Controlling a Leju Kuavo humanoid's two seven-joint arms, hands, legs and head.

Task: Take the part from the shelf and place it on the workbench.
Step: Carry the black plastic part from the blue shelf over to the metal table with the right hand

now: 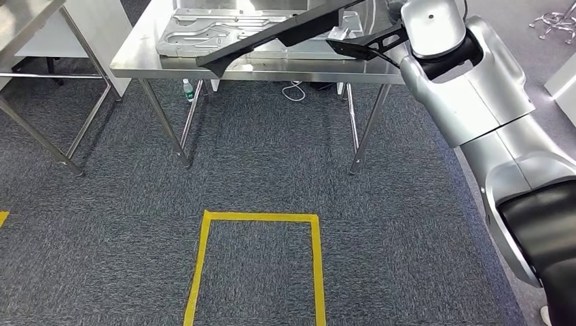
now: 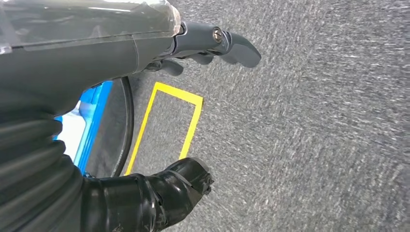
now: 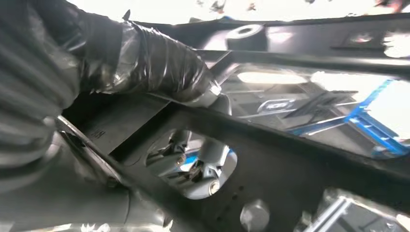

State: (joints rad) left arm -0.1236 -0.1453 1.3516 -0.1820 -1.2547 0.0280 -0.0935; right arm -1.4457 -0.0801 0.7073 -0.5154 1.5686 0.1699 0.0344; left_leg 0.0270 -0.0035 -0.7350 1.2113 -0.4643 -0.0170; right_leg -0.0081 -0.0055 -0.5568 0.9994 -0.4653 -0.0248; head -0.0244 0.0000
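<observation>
We carry the black part [image 1: 272, 37] over the workbench [image 1: 136, 64] — right hand [image 3: 159, 67] clamps it, left hand [image 2: 212, 43] hangs empty, fingers loose — next, lower it flat.

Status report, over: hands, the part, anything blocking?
Right hand grips black part above workbench. Left hand open over carpet. Metal panel already on bench.

Part [image 1: 272, 37] slanting above workbench [image 1: 136, 61], taped floor outline [image 1: 258, 219] before it
</observation>
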